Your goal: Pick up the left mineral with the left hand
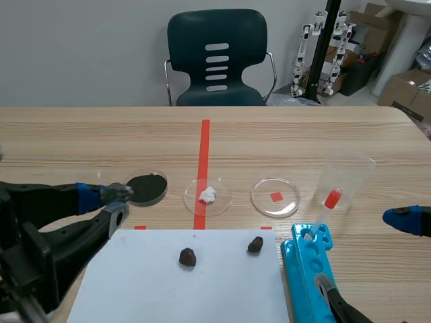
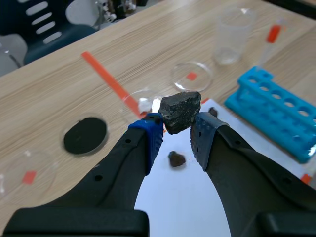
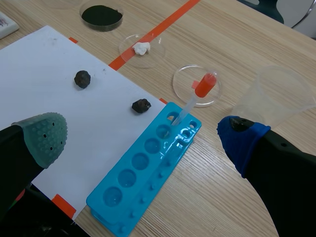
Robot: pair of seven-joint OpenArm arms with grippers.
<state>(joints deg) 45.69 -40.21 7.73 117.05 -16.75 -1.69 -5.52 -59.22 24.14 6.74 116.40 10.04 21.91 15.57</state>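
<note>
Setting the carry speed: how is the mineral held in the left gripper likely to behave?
The mineral looks rigid and angular, so it probably won't deform. The left gripper pinches only its lower part between the pads, so it may pivot or slip if jolted. Being stone, it is probably heavy for its size.

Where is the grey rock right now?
Left wrist view: the grey rock is pinched in the left gripper, held above the white paper.
</note>
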